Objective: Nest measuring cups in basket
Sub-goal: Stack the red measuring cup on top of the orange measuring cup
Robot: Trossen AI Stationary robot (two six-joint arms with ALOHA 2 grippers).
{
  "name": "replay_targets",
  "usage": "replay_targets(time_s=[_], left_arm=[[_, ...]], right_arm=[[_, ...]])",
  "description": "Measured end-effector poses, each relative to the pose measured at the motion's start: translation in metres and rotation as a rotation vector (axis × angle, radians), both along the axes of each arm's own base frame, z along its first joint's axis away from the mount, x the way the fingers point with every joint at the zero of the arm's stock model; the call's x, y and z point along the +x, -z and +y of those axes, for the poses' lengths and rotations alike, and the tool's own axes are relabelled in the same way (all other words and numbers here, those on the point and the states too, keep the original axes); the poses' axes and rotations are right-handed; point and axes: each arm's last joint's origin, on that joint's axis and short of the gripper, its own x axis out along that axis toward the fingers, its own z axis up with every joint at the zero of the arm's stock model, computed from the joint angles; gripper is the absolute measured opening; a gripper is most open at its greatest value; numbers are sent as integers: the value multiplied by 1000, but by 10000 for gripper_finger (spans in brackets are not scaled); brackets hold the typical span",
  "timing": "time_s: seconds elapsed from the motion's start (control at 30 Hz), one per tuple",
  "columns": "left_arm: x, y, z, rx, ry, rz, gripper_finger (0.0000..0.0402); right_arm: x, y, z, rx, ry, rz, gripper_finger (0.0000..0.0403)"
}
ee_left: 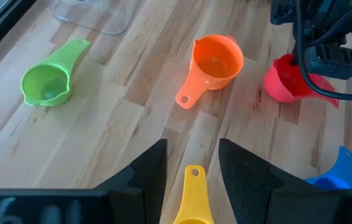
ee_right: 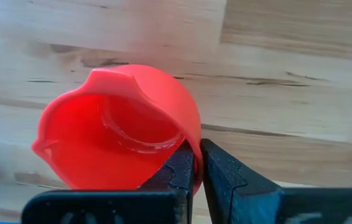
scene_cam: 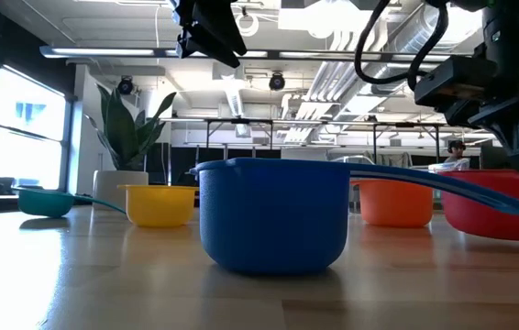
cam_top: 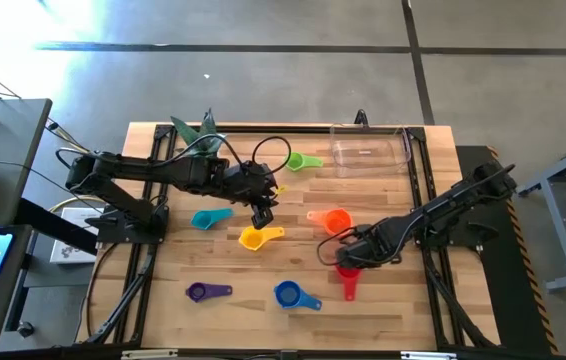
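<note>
- While your right gripper (ee_right: 193, 180) sits low at the right-centre of the table (cam_top: 383, 300), its fingers are pinched together on the rim of the red measuring cup (ee_right: 117, 137), which rests on the wood.
- Your left gripper (ee_left: 191, 163) hangs above the table's middle with its fingers spread apart and nothing between them; the handle of the yellow measuring cup (cam_top: 254, 238) lies on the table directly below the gap.
- You'll find the clear basket (cam_top: 368, 150) at the far edge, right of centre, with no cup visible inside it.
- Look for the green measuring cup (cam_top: 298, 160) just left of the basket and the orange measuring cup (cam_top: 333, 220) between the basket and the red one.
- Your teal measuring cup (cam_top: 207, 218) lies left of the yellow one.
- Nearest the front edge you have the purple measuring cup (cam_top: 199, 292) and, to its right, the blue measuring cup (cam_top: 288, 294), well apart from the basket.
</note>
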Motion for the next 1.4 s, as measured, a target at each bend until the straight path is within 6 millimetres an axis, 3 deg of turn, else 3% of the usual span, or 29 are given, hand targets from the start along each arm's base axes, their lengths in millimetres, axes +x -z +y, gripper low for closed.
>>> replay_targets(time_s=[0.67, 1.07, 1.4], left_arm=[[0, 0, 0, 0, -1, 0, 133], [0, 0, 0, 0, -1, 0, 133], [0, 0, 0, -21, -22, -7, 133]], right_arm=[[0, 0, 0, -2, -36, -3, 21], [1, 0, 0, 2, -54, -17, 97], [1, -9, 3, 80, -44, 4, 108]])
